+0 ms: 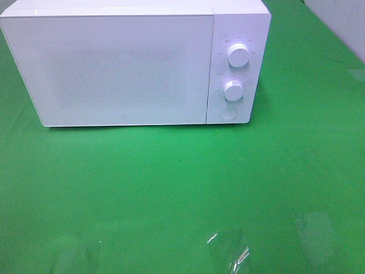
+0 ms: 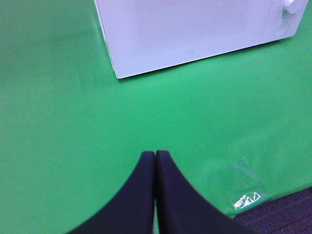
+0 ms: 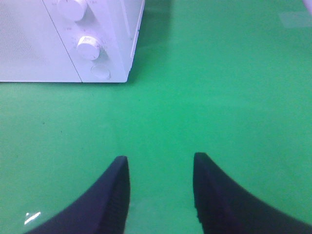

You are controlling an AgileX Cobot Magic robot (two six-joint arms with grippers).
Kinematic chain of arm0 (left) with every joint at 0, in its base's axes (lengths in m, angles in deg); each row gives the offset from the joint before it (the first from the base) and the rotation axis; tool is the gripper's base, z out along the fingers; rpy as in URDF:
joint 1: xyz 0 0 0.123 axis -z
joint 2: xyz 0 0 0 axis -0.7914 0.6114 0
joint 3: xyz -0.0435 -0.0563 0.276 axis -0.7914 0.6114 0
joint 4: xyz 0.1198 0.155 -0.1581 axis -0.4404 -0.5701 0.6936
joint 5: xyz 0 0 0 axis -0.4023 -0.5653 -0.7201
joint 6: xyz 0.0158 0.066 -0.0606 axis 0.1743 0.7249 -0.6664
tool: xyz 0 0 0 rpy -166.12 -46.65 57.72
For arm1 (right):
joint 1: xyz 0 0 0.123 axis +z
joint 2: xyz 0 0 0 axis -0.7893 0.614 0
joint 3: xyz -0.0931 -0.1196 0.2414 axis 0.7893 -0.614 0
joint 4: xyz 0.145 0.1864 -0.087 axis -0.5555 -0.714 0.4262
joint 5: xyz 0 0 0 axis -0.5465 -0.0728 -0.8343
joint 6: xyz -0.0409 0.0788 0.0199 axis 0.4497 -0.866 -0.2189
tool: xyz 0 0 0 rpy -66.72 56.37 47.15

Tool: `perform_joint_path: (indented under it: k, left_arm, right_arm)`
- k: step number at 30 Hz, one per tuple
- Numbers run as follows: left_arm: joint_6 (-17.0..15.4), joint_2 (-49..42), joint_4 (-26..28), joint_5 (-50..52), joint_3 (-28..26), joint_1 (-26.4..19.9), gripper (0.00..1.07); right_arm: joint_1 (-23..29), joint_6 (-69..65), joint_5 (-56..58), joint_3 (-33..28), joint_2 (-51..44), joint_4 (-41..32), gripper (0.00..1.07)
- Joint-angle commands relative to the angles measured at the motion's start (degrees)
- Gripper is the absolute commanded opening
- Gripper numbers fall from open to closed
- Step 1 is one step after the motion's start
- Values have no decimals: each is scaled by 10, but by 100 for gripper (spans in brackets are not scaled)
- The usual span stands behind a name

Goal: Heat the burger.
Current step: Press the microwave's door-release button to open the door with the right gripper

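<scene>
Desk: green cover, open across the whole front and to the right of the microwave, which stands at the back left with its door shut. The desk edge shows at the far right corner, and in the left wrist view against a dark floor. A clear film lies flat near the front edge.

Left jaws: closed tip to tip, holding nothing, above bare desk. Right jaws: partly open, empty, above bare desk in front of the knobs.

Burger: in no view; the frosted door hides the inside, so its place relative to either jaws cannot be told.

Writing: the dial markings, a small door mark and white print on the film are too small to read.
</scene>
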Motion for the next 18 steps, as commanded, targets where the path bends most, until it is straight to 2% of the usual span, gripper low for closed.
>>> perform_joint_path:
  k: [1,2,3,4,5,6,7,8,10,12,14,18]
  left_arm:
    - [1,-13,-2,7,2,-1,0]
    - [1,-13,-2,7,2,-1,0]
    - [1,-13,-2,7,2,-1,0]
    - [1,-13,-2,7,2,-1,0]
    - [1,-13,-2,7,2,-1,0]
    - [1,-13,-2,7,2,-1,0]
    - [1,-13,-2,7,2,-1,0]
    - [1,-13,-2,7,2,-1,0]
    - [1,-13,-2,7,2,-1,0]
    - [1,-13,-2,7,2,-1,0]
    - [1,-13,-2,7,2,-1,0]
    - [1,-13,-2,7,2,-1,0]
  right_arm:
    - [-3,8,-82,7,48,-3,25]
    - [-3,8,-82,7,48,-3,25]
    - [-3,8,-112,7,72,-3,18]
    - [-3,8,-112,7,72,-3,18]
    - [-3,8,-135,7,96,-3,13]
    - [-3,8,-135,7,96,-3,13]
    - [-3,8,-157,7,120,-3,7]
    - [-3,8,-157,7,120,-3,7]
    - [-3,8,-192,7,162,-3,0]
    - [-3,8,-192,7,162,-3,0]
    - [-3,8,-241,7,218,-3,0]
    - [-3,8,-285,7,268,-3,0]
